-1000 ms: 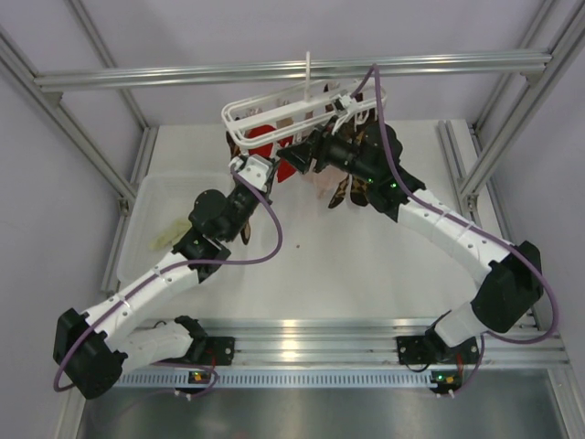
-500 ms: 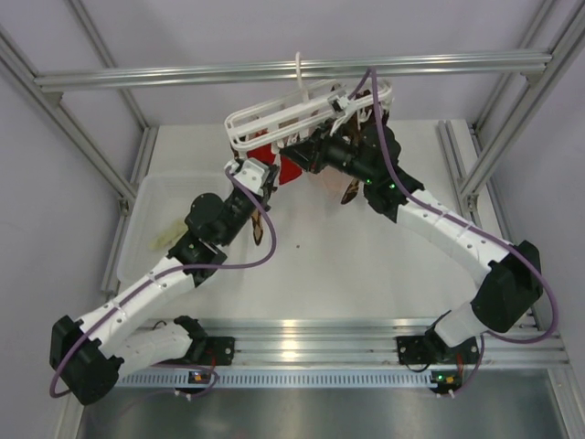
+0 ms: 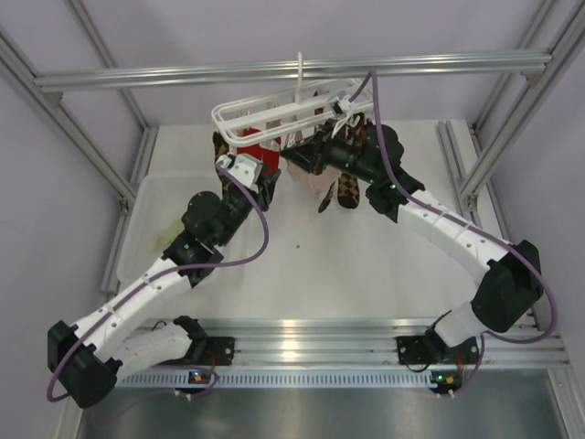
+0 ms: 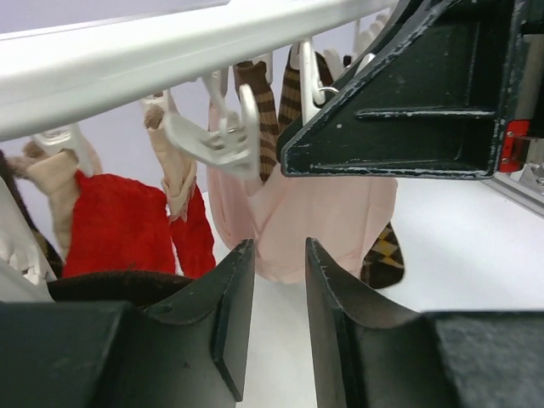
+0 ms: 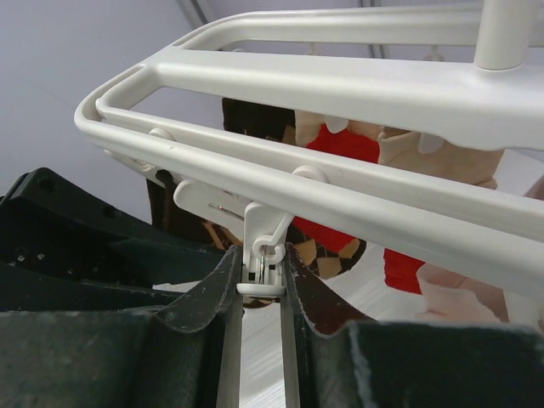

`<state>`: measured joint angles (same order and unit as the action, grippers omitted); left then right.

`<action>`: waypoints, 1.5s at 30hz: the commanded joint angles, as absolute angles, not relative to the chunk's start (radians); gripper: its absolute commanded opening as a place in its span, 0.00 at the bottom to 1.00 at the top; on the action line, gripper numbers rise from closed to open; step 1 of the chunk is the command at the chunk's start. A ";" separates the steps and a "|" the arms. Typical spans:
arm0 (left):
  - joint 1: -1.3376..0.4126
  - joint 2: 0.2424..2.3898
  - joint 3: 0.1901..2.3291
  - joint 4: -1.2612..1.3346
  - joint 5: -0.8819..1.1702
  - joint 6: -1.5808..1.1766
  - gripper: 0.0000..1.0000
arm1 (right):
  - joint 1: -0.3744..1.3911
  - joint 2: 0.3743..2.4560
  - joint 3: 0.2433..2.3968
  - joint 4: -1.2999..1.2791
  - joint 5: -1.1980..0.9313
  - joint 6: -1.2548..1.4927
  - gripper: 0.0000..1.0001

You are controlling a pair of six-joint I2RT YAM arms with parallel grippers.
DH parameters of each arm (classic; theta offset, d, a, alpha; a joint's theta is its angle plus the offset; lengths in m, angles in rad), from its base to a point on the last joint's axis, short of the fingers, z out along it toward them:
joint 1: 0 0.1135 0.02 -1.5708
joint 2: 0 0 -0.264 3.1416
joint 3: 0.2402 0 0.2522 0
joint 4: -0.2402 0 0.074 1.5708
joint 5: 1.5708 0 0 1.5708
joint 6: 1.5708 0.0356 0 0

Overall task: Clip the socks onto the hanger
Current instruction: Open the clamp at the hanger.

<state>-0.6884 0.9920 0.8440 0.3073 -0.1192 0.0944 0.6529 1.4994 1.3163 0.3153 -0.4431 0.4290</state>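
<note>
The white hanger [image 3: 292, 112] hangs by its hook from the top bar, tilted, with red, pink and brown argyle socks clipped under it. My right gripper [image 3: 298, 157] is under its frame [image 5: 340, 85] and shut on one white clip [image 5: 262, 270]. My left gripper [image 3: 268, 179] is just left of it, below the hanger; its jaws [image 4: 279, 289] stand slightly apart and empty, facing a pink sock [image 4: 323, 212]. A pale cream-yellow sock [image 3: 169, 240] lies in the clear bin at the left, away from both grippers.
The clear bin [image 3: 137, 197] sits on the left of the table. Red socks [image 4: 119, 221] and argyle socks [image 3: 345, 187] dangle around both grippers. Aluminium frame posts stand at both sides, and the bar [image 3: 183, 75] runs across above.
The hanger has swung and tilted toward the left. My left arm has stayed nearly still, close under the hanger. My right gripper has stayed at the clip.
</note>
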 commanded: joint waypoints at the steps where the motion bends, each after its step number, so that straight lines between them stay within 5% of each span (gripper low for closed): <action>1: -0.681 0.971 0.893 0.304 -0.173 0.064 0.37 | 0.646 1.473 1.331 0.384 -0.474 0.400 0.09; 12: -0.678 1.011 0.910 0.363 -0.271 0.071 0.68 | 0.643 1.451 1.324 0.367 -0.480 0.382 0.26; 25: -0.677 1.091 0.953 0.468 -0.296 0.092 0.71 | 0.643 1.434 1.327 0.360 -0.453 0.373 0.40; 37: -0.666 1.086 0.979 0.424 -0.267 0.074 0.40 | 0.637 1.394 1.302 0.350 -0.459 0.367 0.41; 45: -0.623 1.022 0.971 0.290 -0.057 0.040 0.16 | 0.632 1.387 1.299 0.408 -0.523 0.437 0.47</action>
<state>-0.6395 1.0683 0.9375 0.3202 -0.1703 0.0662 0.6418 1.4246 1.2949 0.3191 -0.4709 0.4015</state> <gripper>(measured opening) 0.246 0.466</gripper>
